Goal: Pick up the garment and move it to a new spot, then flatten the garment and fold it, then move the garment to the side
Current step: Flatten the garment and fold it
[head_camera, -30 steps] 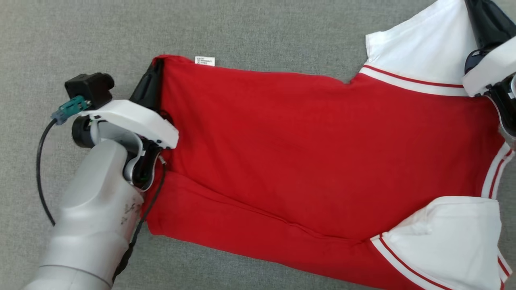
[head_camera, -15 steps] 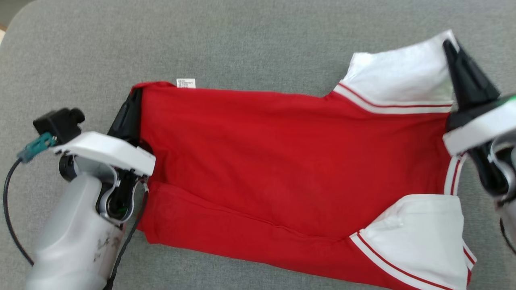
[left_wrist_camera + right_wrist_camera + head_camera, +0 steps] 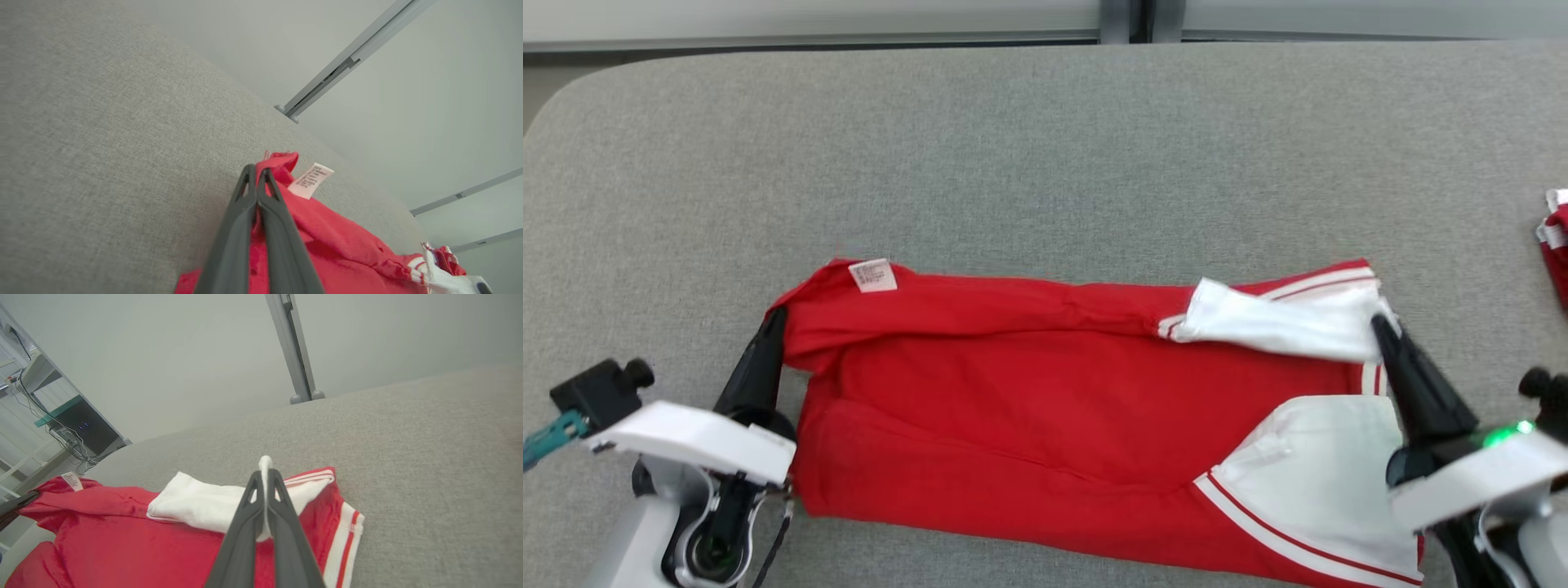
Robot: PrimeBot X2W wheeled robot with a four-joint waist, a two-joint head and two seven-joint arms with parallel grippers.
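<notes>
The garment (image 3: 1029,425), a red shirt with white sleeves, lies on the grey table (image 3: 1045,147). It is in the near half of the table and stretches from left to right. Its far long edge is turned over toward the robot, so a red band lies on top of the body.

The left gripper (image 3: 774,320) is at the left end of the garment, at the far corner. Its fingers (image 3: 241,228) are pressed together and pinch red cloth between them. In the left wrist view the corner sits right at the tips. The white label (image 3: 310,180) hangs just beside the tips, on their right. The rest of the red cloth falls away to the right of the fingers.

The right gripper (image 3: 1379,325) is at the right end, at the far sleeve (image 3: 1274,327). Its fingers are also closed, and they pinch a fold of white cloth. A little of this cloth stands out past the tips. In the right wrist view the sleeve lies across the red body to the left of the fingers, and the striped edge is to their right.

The near sleeve (image 3: 1323,482) lies flat at the near right, just beside the right gripper.

Another red and white cloth (image 3: 1556,237) shows at the right edge of the table, well apart from the garment.
</notes>
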